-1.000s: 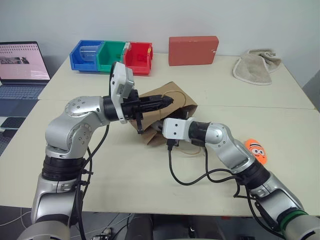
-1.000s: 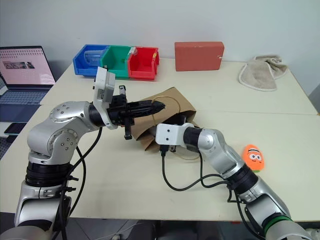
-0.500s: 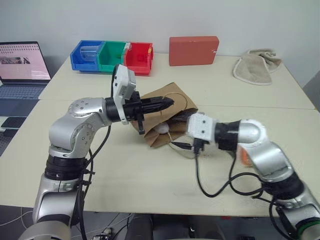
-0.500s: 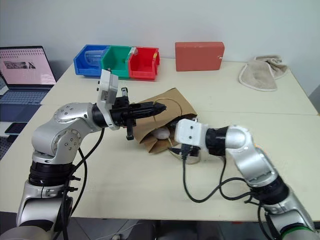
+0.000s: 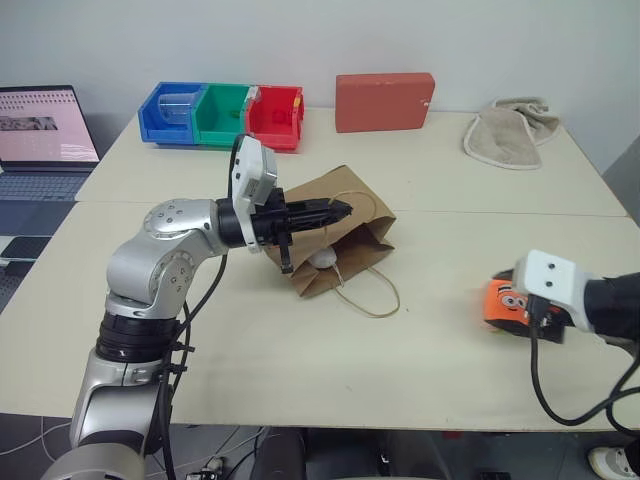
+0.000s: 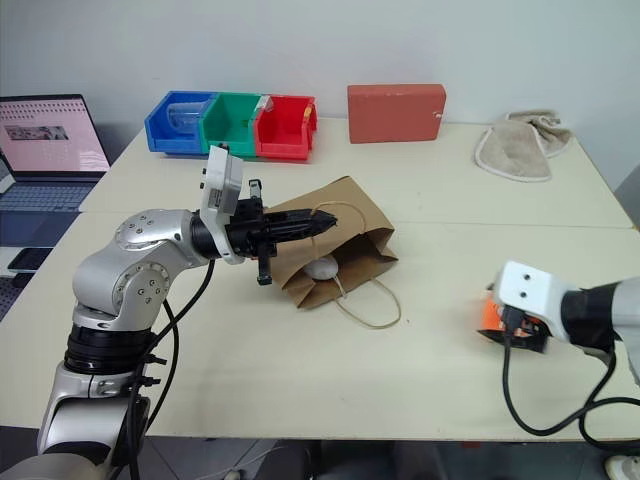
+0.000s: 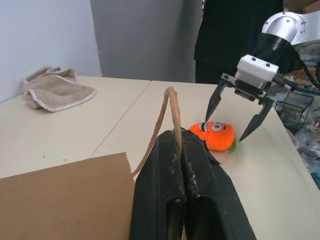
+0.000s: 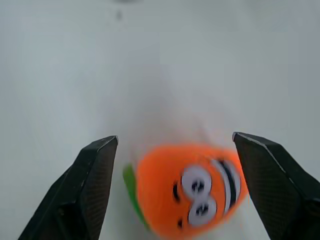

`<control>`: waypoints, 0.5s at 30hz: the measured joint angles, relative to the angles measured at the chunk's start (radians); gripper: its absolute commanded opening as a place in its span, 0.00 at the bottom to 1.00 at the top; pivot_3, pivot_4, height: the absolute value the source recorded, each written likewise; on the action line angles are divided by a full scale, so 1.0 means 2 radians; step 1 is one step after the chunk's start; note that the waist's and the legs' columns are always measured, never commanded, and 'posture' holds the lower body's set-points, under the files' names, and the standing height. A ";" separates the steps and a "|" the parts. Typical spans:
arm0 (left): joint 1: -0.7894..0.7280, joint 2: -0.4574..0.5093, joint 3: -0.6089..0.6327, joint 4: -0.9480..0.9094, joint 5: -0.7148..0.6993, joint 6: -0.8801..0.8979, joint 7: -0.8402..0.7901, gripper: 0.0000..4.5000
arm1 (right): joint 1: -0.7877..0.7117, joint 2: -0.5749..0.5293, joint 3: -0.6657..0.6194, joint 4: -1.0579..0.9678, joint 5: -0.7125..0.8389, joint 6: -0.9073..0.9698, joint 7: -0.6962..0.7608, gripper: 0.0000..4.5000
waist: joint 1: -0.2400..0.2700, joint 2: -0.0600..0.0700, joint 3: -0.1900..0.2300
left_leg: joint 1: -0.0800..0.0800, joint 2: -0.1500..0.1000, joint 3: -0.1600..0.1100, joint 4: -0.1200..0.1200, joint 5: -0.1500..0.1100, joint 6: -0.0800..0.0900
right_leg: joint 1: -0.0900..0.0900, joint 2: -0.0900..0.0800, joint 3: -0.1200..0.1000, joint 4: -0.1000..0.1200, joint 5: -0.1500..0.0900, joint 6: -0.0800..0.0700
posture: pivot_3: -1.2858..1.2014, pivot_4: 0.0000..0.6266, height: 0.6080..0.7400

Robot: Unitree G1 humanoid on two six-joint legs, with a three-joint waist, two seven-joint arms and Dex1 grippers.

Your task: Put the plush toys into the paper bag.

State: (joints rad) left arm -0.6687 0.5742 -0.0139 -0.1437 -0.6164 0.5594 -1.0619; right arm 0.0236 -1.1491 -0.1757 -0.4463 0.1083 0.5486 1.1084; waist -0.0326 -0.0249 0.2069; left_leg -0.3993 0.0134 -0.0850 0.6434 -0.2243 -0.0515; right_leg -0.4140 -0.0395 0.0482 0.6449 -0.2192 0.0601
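The left hand is pinching the paper bag's handle shut, keeping the mouth up; the white toy is lying inside. The right hand is hovering wide over the orange toy on the worktop; it should centre, then lower.

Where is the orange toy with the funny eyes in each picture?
Left eye view: orange plush toy near the right edge, partly behind the right gripper.
Right eye view: the same, on the table's right side.
Left wrist view: middle right, under the open right gripper.
Right wrist view: low centre, between the two fingers.
Shared landmark: the right gripper above the toy.
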 measured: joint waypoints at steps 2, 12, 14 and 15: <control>0.000 0.000 0.000 0.000 0.001 0.000 0.000 0.00 | 0.014 -0.003 0.002 0.012 -0.009 -0.012 -0.002 0.85 | 0.000 0.000 0.000 | 0.000 0.000 0.000 0.000 0.000 0.000 | 0.000 0.000 0.000 0.000 0.000 0.000 | 0.52 0.24 1.00; 0.000 0.001 0.000 -0.001 0.002 0.000 0.002 0.00 | -0.029 0.013 0.063 0.105 -0.077 -0.115 -0.058 0.48 | 0.000 0.000 0.000 | 0.000 0.000 0.000 0.001 0.000 0.000 | 0.000 0.000 0.001 0.000 0.000 0.000 | 0.52 0.24 1.00; 0.000 0.001 0.000 -0.002 0.002 0.001 0.002 0.00 | -0.036 0.018 0.065 0.114 -0.082 -0.128 -0.060 0.33 | 0.000 0.000 0.000 | 0.000 0.000 0.000 0.001 0.000 0.000 | 0.000 0.000 0.001 0.000 0.000 0.000 | 0.52 0.24 1.00; 0.000 0.001 0.000 -0.002 0.002 0.001 0.002 0.00 | -0.037 0.019 0.065 0.116 -0.081 -0.134 -0.060 0.25 | 0.000 0.000 0.000 | 0.000 0.000 0.000 0.001 0.000 0.000 | 0.000 0.000 0.001 0.000 0.000 0.000 | 0.52 0.24 1.00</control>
State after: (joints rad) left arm -0.6684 0.5764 -0.0138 -0.1480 -0.6127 0.5615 -1.0578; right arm -0.0513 -1.1110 -0.0455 -0.2136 -0.0544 0.2803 0.9886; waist -0.0326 -0.0251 0.2070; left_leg -0.3990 0.0134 -0.0842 0.6444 -0.2242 -0.0516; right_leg -0.4135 -0.0395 0.0493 0.6447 -0.2186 0.0610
